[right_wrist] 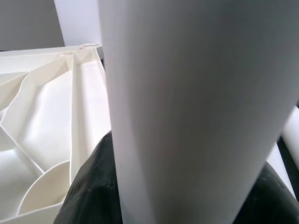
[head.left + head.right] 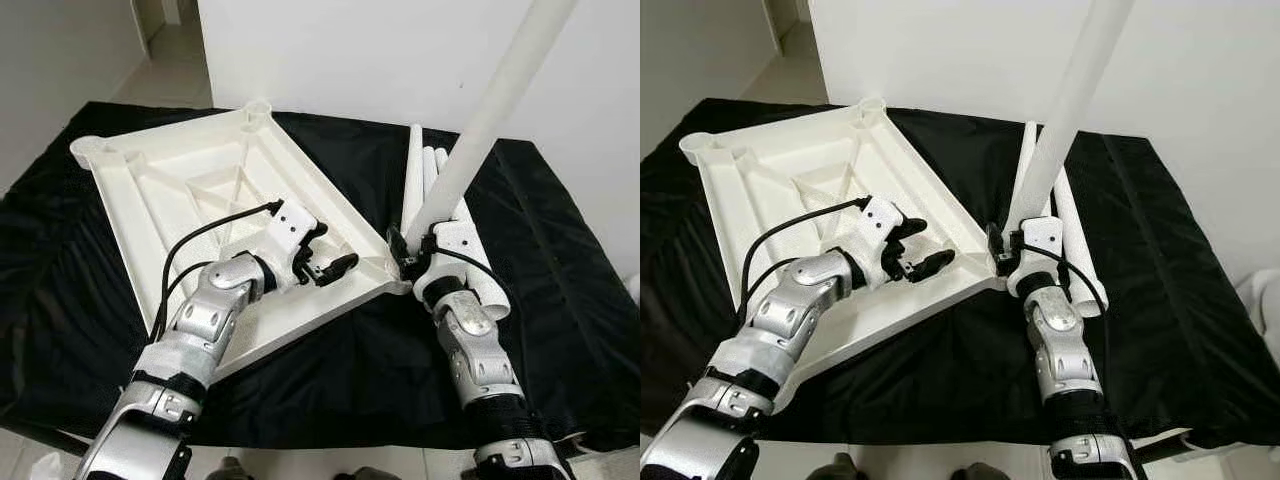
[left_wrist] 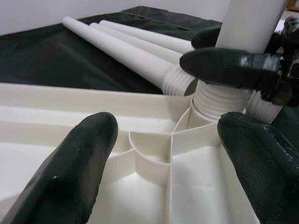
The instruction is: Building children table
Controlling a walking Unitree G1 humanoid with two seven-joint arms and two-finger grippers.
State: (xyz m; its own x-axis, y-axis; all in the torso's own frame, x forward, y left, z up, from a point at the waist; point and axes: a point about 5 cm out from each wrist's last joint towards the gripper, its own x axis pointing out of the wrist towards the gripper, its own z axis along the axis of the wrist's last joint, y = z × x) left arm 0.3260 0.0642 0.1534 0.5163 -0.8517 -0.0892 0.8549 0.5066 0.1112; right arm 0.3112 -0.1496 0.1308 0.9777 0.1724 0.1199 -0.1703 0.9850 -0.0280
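Observation:
A white plastic tabletop (image 2: 190, 190) lies upside down on a black cloth, ribs facing up. A white table leg (image 2: 490, 120) stands upright with its threaded end (image 3: 216, 100) in the tabletop's near right corner socket. My right gripper (image 2: 410, 252) is shut on this leg just above the socket. My left gripper (image 2: 322, 255) is open above the tabletop's ribbed underside, a short way left of that corner, its fingers (image 3: 74, 172) apart with nothing between them. Three more white legs (image 2: 425, 180) lie side by side on the cloth behind the corner.
The black cloth (image 2: 560, 270) covers the work surface out to its edges. A white wall (image 2: 380, 50) rises right behind it. Pale floor (image 2: 60, 70) shows at the far left. Empty corner sockets (image 2: 255, 108) sit at the tabletop's far corners.

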